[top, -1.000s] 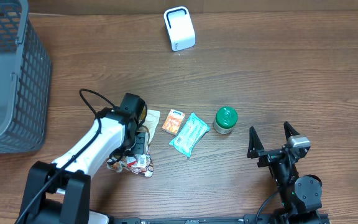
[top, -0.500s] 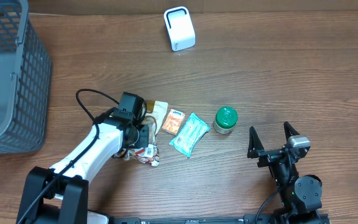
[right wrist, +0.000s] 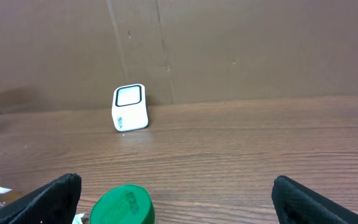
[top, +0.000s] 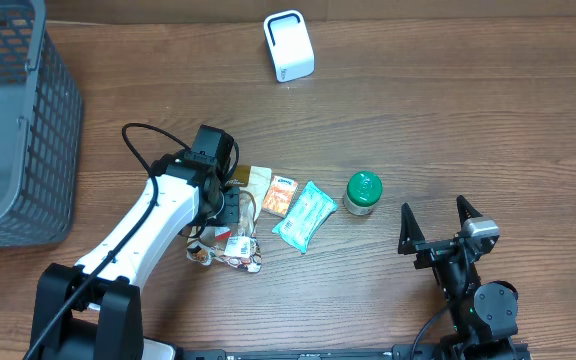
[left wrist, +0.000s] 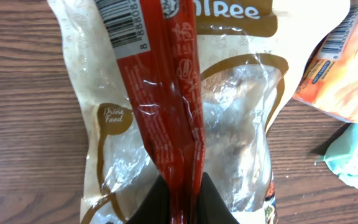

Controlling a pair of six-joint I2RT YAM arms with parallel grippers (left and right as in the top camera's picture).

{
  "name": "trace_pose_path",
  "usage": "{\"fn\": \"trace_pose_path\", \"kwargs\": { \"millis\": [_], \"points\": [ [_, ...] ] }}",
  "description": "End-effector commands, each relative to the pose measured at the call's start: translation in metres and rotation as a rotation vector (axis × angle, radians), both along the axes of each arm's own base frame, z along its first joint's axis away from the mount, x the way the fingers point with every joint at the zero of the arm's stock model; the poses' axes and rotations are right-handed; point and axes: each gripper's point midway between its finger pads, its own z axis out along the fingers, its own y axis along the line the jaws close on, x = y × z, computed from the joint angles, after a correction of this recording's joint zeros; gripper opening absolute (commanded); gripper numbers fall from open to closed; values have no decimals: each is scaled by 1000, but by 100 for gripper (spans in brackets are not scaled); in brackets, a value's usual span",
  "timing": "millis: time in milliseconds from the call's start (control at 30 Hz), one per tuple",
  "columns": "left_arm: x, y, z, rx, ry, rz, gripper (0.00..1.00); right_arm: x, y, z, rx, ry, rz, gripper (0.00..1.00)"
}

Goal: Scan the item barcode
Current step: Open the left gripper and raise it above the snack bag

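On the worktop (top: 468, 130), your left end effector (left wrist: 182, 200) pinched the snack packet (left wrist: 166, 118); your right end effector (top: 434, 215) stood spread.

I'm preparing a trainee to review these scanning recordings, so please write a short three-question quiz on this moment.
1. True or false: the right tool stands open, apart from the green-lidded jar.
2. Which item is the left tool shut on? A) teal packet B) clear snack bag with a red seam C) orange packet
3. Fill in: in the left wrist view, a printed ____ shows near the bag's top edge.
Key: 1 true; 2 B; 3 barcode.
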Motion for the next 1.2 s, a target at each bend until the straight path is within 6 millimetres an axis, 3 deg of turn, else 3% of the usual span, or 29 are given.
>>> {"fn": "trace_pose_path", "kwargs": {
  "millis": [0,400,467,533,567,733,867,967,1033,1167],
  "points": [
    [-2,4,0,29,11,-26,5,0,-2,-2,-2,-2,-9,100],
    [-19,12,-18,62,52,-56,11,0,-2,-2,-2,-2,-9,100],
    [-18,12,-18,61,50,-55,19,0,-2,-2,-2,-2,-9,100],
    [-18,11,-18,55,49,-55,40,0,-2,-2,-2,-2,-9,100],
    [-18,10,-18,49,50,-56,46,0,-2,-2,-2,-2,-9,100],
    [-16,6,-15,29,46,-52,57,0,-2,-2,-2,-2,-9,100],
    [-1,2,7,16,5,-33,59,0,-2,-2,-2,-2,-9,100],
    [18,-4,35,-2,-52,-25,61,0,-2,-2,-2,-2,-9,100],
    [36,-10,62,-19,-112,-28,67,0,-2,-2,-2,-2,-9,100],
    [51,-15,85,-37,-171,-28,81,0,-2,-2,-2,-2,-9,100]
  ]
}}
